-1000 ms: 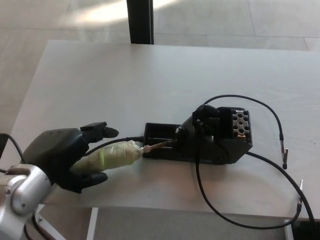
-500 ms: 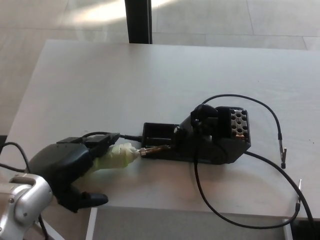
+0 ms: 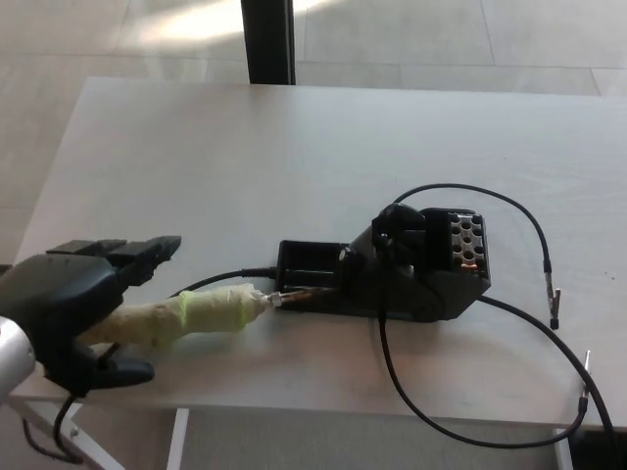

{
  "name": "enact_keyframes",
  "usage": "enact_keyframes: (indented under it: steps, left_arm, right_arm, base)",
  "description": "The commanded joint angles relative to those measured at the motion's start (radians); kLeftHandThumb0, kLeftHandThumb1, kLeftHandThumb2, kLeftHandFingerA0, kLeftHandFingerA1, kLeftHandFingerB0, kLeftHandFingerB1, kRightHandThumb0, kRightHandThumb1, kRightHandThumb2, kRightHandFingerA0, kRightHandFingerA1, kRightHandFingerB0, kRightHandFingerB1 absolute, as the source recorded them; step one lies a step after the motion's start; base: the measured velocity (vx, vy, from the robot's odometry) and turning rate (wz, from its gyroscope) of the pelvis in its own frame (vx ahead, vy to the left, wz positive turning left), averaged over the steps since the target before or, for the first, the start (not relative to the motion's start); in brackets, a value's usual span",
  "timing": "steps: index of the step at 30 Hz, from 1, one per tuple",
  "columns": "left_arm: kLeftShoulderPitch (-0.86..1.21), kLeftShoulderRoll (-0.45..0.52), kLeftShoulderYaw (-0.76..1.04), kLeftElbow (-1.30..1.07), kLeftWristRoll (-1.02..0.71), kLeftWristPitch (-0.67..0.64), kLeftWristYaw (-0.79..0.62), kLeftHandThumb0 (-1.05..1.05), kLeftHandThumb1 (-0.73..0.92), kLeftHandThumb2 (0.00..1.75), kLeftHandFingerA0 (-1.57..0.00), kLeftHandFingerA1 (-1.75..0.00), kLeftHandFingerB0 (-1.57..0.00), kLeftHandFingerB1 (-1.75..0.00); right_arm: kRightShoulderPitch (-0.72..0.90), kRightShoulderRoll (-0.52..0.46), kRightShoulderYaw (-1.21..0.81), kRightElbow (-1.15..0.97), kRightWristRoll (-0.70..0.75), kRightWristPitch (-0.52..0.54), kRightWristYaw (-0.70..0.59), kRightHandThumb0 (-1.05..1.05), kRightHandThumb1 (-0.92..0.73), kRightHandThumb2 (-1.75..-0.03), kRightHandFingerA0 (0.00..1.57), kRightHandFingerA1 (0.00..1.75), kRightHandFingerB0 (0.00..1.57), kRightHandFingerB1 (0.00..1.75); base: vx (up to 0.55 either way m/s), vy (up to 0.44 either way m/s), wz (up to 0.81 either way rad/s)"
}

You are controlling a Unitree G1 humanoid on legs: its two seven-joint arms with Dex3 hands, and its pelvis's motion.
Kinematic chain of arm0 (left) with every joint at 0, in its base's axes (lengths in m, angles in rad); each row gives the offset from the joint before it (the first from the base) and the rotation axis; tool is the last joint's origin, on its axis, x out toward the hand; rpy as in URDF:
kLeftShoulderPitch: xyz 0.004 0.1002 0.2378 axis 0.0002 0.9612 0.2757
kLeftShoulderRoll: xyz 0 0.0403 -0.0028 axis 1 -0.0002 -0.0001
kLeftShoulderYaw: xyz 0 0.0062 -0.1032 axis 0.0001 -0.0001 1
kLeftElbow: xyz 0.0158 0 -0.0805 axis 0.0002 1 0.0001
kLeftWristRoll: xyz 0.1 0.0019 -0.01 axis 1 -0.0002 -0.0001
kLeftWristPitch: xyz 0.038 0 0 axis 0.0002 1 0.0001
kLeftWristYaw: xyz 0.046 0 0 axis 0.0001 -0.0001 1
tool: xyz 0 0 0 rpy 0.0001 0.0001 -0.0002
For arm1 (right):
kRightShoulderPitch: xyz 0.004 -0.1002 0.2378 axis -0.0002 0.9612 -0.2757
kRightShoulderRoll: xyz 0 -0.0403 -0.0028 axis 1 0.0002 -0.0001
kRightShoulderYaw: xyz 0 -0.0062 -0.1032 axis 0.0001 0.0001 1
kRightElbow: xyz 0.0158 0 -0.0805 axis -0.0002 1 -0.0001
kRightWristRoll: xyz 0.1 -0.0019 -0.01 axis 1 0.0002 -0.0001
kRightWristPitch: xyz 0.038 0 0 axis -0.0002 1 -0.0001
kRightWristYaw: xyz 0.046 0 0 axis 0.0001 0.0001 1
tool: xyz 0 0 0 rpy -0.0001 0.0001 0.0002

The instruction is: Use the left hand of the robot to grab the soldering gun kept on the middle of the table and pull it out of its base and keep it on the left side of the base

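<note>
The soldering gun (image 3: 186,316), handle wrapped in pale greenish tape, lies on the table (image 3: 245,157) left of the black base (image 3: 411,269), tip touching its tray, left hand (image 3: 73,304) open-fingered beside the handle.

A pale, whitish wooden table (image 3: 294,147) filled most of the head view, its far edge running straight across and its near edge showing near the bottom. Under the near edge, at the left, a white table leg (image 3: 177,439) showed. Beyond the far edge lay a floor of large light beige tiles (image 3: 509,39) with thin grout lines. A dark upright post (image 3: 267,41) stood on the floor behind the table, left of centre. A bright patch of light (image 3: 196,24) fell on the tiles to its left.
</note>
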Motion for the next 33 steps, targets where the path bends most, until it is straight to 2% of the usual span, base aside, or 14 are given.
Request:
enact_keyframes:
  steps: [1, 2, 6, 7, 13, 14, 15, 18, 22, 27, 28, 29, 32, 33]
  left_arm:
    - [-0.049, 0.144, 0.111, -0.062, -0.345, 0.156, -0.427, -0.87, 0.59, 0.93, 0.00, -0.18, 0.00, -0.07]
    - [-0.126, 0.216, 0.175, -0.049, -0.534, 0.311, -0.633, -0.38, 0.48, 1.05, -0.02, -0.51, 0.00, -0.49]
    - [-0.169, 0.274, 0.268, 0.002, -0.671, 0.419, -0.757, -0.69, 0.71, 0.61, -0.28, -0.45, -0.22, -0.32]
    - [-0.167, 0.290, 0.333, 0.024, -0.711, 0.429, -0.765, -0.71, 0.58, 0.90, -0.22, -0.53, -0.16, -0.45]
    - [-0.097, 0.296, 0.647, 0.173, -0.848, 0.470, -0.774, -0.68, 0.85, 0.64, -0.21, -0.48, -0.14, -0.33]
    - [-0.078, 0.286, 0.695, 0.231, -0.856, 0.474, -0.773, -0.36, 0.56, 1.12, -0.04, -0.52, 0.00, -0.50]
    - [-0.052, 0.275, 0.730, 0.271, -0.852, 0.472, -0.762, -0.36, 0.56, 1.12, -0.03, -0.52, 0.00, -0.50]
    - [0.068, 0.206, 0.842, 0.356, -0.739, 0.516, -0.569, -0.60, 0.85, 0.64, -0.24, -0.38, -0.18, -0.29]
    - [0.138, 0.147, 0.815, 0.554, -0.604, 0.370, -0.377, -0.63, 0.72, 0.62, -0.24, -0.41, -0.23, -0.30]
    - [0.154, 0.082, 0.829, 0.782, -0.568, 0.306, -0.224, -0.72, 0.57, 0.90, -0.18, -0.49, -0.10, -0.41]
    - [0.157, 0.061, 0.843, 0.815, -0.574, 0.301, -0.190, -0.70, 0.71, 0.61, -0.23, -0.38, -0.19, -0.28]
    - [0.168, -0.003, 0.878, 0.849, -0.595, 0.309, -0.112, -0.68, 0.72, 0.61, -0.20, -0.37, -0.21, -0.27]
    - [0.166, -0.075, 0.874, 0.954, -0.600, 0.288, -0.051, -0.68, 0.74, 0.61, -0.17, -0.37, -0.15, -0.29]
    - [0.178, -0.112, 0.865, 0.970, -0.592, 0.296, -0.022, -0.37, 0.45, 1.02, 0.00, -0.50, 0.00, -0.50]
  right_arm:
    - [0.002, -0.012, -0.009, -0.004, 0.017, -0.027, 0.013, -0.80, -0.17, -1.21, 1.20, 1.02, 0.68, 1.14]
    - [0.000, -0.019, -0.011, -0.007, 0.020, -0.022, 0.019, -0.77, -0.20, -1.20, 1.16, 1.04, 0.67, 1.11]
    - [0.000, -0.014, -0.021, -0.007, 0.030, -0.018, 0.015, -0.77, -0.09, -1.29, 1.26, 0.99, 0.60, 1.27]
    - [-0.001, -0.013, -0.025, -0.007, 0.033, -0.015, 0.014, -0.89, -0.24, -1.24, 1.17, 1.06, 0.64, 1.15]
    - [0.000, -0.004, -0.017, -0.007, 0.027, -0.016, 0.015, -0.83, -0.14, -1.18, 1.14, 1.04, 0.58, 1.15]
    - [0.000, -0.003, -0.011, -0.004, 0.018, -0.022, 0.007, -0.81, -0.13, -1.22, 1.18, 1.01, 0.49, 1.31]
    - [-0.001, -0.005, -0.002, -0.004, 0.009, -0.018, 0.008, -0.89, -0.21, -1.19, 1.19, 1.03, 0.60, 1.17]
    - [-0.005, 0.004, -0.018, 0.000, 0.025, -0.011, 0.007, -0.85, -0.16, -1.14, 1.11, 1.05, 0.54, 1.13]
    - [0.005, 0.008, -0.025, 0.000, 0.032, -0.010, 0.009, -0.93, -0.26, -1.20, 1.14, 1.07, 0.53, 1.13]
    - [0.012, 0.009, -0.029, -0.001, 0.035, -0.016, 0.012, -0.89, -0.17, -1.17, 1.13, 1.07, 0.36, 1.38]
    - [0.012, 0.009, -0.030, -0.001, 0.036, -0.015, 0.012, -0.88, -0.24, -1.19, 1.12, 1.07, 0.52, 1.13]
    - [0.011, 0.008, -0.029, -0.004, 0.037, -0.013, 0.012, -0.85, -0.15, -1.23, 1.11, 1.08, 0.33, 1.43]
    - [0.010, 0.006, -0.019, -0.002, 0.025, -0.011, 0.003, -0.88, -0.17, -1.20, 1.09, 1.08, 0.33, 1.38]
    - [0.010, 0.011, -0.028, -0.003, 0.037, -0.009, 0.012, -0.84, -0.23, -1.16, 1.17, 1.10, 0.49, 1.08]
  base:
    - [0.00, 0.000, 0.00]
    - [0.00, 0.000, 0.00]
    - [0.00, 0.000, 0.00]
    - [0.00, 0.000, 0.00]
    - [0.00, 0.000, 0.00]
    - [0.00, 0.000, 0.00]
    - [0.00, 0.000, 0.00]
    - [0.00, 0.000, 0.00]
    - [0.00, 0.000, 0.00]
    - [0.00, 0.000, 0.00]
    - [0.00, 0.000, 0.00]
    - [0.00, 0.000, 0.00]
    - [0.00, 0.000, 0.00]
    - [0.00, 0.000, 0.00]
